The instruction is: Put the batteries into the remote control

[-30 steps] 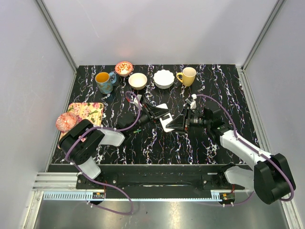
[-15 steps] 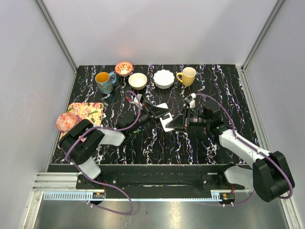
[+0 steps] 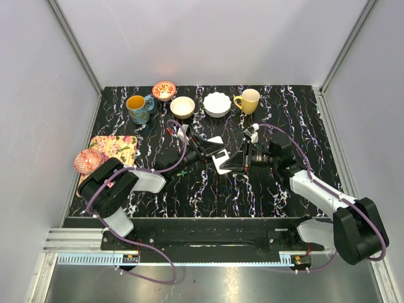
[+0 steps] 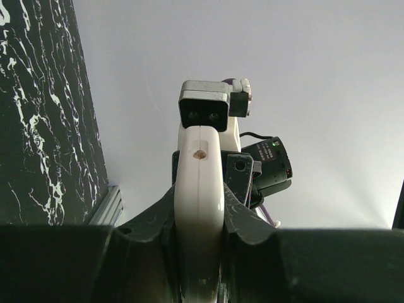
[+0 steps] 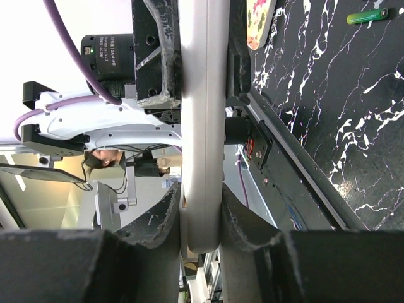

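Mid-frame in the top view, the remote [image 3: 220, 160] is held edge-up between both tools. The left gripper [image 3: 207, 150] pinches it from the upper left, the right gripper [image 3: 236, 163] from the right. A green battery [image 5: 368, 17] lies apart on the table [image 3: 284, 113], at the upper right of the right wrist view.

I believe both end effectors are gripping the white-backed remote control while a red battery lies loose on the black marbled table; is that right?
Not quite: the battery is green, not red, as the right wrist view shows. The rest stands: it lies loose on the table while the left end effector and the right end effector grip the remote control.
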